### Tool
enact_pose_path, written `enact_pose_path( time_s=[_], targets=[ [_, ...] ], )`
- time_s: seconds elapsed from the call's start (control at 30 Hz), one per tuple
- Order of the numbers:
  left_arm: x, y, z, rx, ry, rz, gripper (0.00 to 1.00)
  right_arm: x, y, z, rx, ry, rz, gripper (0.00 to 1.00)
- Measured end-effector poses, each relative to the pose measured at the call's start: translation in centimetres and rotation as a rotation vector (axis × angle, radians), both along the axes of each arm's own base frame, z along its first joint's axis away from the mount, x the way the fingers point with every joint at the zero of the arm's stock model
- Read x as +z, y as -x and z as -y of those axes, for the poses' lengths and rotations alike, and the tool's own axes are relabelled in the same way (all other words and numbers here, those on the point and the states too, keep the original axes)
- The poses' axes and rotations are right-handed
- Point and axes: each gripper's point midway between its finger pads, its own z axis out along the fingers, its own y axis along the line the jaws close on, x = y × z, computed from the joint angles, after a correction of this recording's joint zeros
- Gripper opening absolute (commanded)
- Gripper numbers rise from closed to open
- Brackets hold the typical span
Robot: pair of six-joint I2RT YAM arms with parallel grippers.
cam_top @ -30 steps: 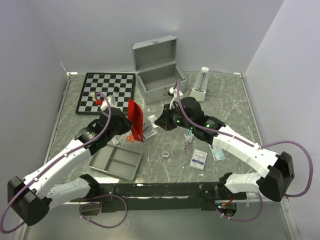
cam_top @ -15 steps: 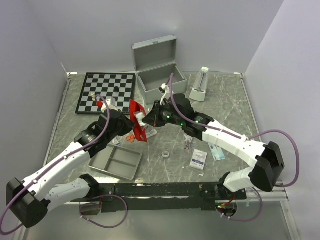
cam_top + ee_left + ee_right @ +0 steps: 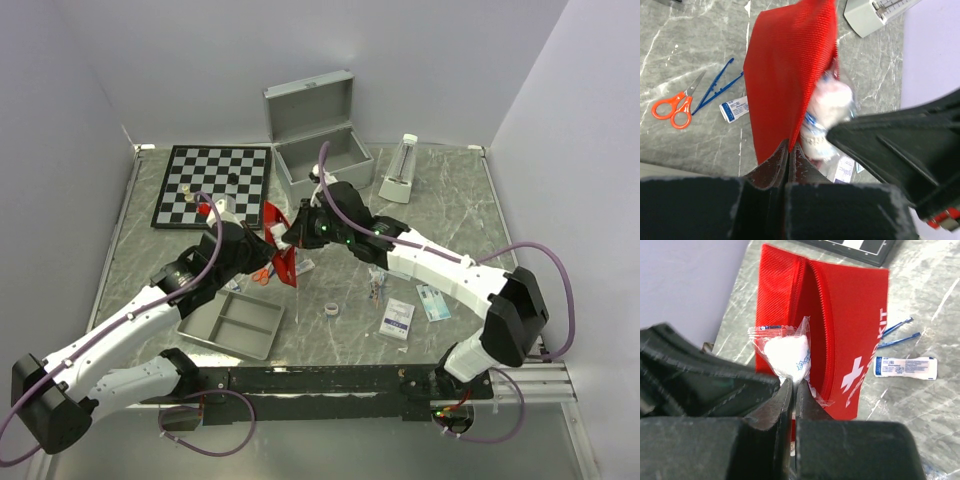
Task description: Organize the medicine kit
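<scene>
The boxy silver aluminium medicine kit (image 3: 310, 108) is standing open, lid raised, at the table's (image 3: 470, 210) back edge. The left gripper (image 3: 788, 150) is pinching the flat red fabric first-aid pouch (image 3: 787, 70), holding it upright. The right gripper (image 3: 794, 386) is clamping a small clear-wrapped white gauze roll (image 3: 787, 354) at the pouch's open zipper.

I'm working over a grey marbled table (image 3: 460, 220). At its back left lies a chessboard (image 3: 212, 185). At back centre stands the medicine kit (image 3: 318, 165), lid up, and near its right is a clear device on a white base (image 3: 398, 172). Front left sits a grey three-compartment tray (image 3: 250, 322). Mid-table I make out orange scissors (image 3: 677, 107) beside blue tweezers (image 3: 717, 86) and a small plaster packet (image 3: 735, 109). Further right lie a tape roll (image 3: 331, 311), a small white box (image 3: 398, 319) and a teal-and-white packet (image 3: 434, 302), each apart.
</scene>
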Motion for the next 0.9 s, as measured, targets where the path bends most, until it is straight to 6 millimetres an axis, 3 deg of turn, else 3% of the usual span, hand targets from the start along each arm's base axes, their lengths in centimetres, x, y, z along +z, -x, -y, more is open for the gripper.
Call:
enact_pose_path(
  time_s=[0.37, 0.63, 0.9],
  targets=[
    [-0.2, 0.3, 0.3, 0.005, 0.002, -0.004, 0.01, -1.9, -1.6, 0.3, -0.075, 0.108, -0.044, 0.0],
    [-0.8, 0.5, 0.3, -0.01, -0.018, 0.002, 0.01, -3.8, -1.5, 0.3, -0.054, 0.17, -0.075, 0.0],
    [-1.5, 1.0, 0.0, -0.034, -0.025, 0.041, 0.01, -4.1, -1.0, -0.2, -0.018, 0.206, -0.075, 0.0]
  ],
)
